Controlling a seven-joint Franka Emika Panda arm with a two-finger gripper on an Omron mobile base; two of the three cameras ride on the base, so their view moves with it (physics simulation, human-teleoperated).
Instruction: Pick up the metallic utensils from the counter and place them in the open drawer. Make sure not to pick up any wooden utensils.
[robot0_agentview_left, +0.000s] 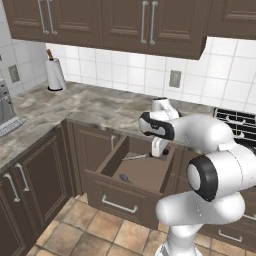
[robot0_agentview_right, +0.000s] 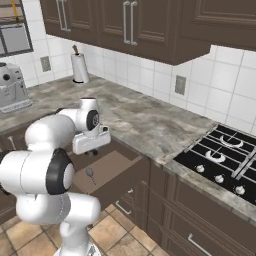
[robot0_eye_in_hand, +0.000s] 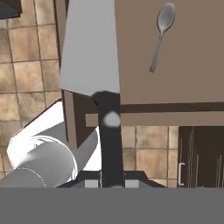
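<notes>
My gripper (robot0_agentview_left: 159, 150) hangs over the open drawer (robot0_agentview_left: 118, 198), shut on the black handle of the knife (robot0_eye_in_hand: 92, 52). In the hand view its broad silver blade reaches up from the gripper (robot0_eye_in_hand: 109, 183) over the drawer's left wall. In the left base view the knife (robot0_agentview_left: 136, 157) sticks out leftward from the fingers above the drawer floor. A dark grey long-handled spoon (robot0_eye_in_hand: 161, 30) lies on the drawer floor (robot0_eye_in_hand: 183, 74); it is the spoon (robot0_agentview_left: 123, 177) near the front panel and the spoon (robot0_agentview_right: 90, 173) below the gripper (robot0_agentview_right: 93, 148). The counter (robot0_agentview_left: 90, 107) runs behind. The wooden utensils are out of view.
A paper towel roll (robot0_agentview_left: 55, 74) stands at the counter's back left. A black stove (robot0_agentview_right: 225, 155) lies to the right and a coffee machine (robot0_agentview_right: 12, 87) to the left. Closed cabinet doors (robot0_agentview_left: 40, 175) flank the drawer above a tiled floor (robot0_agentview_left: 100, 230).
</notes>
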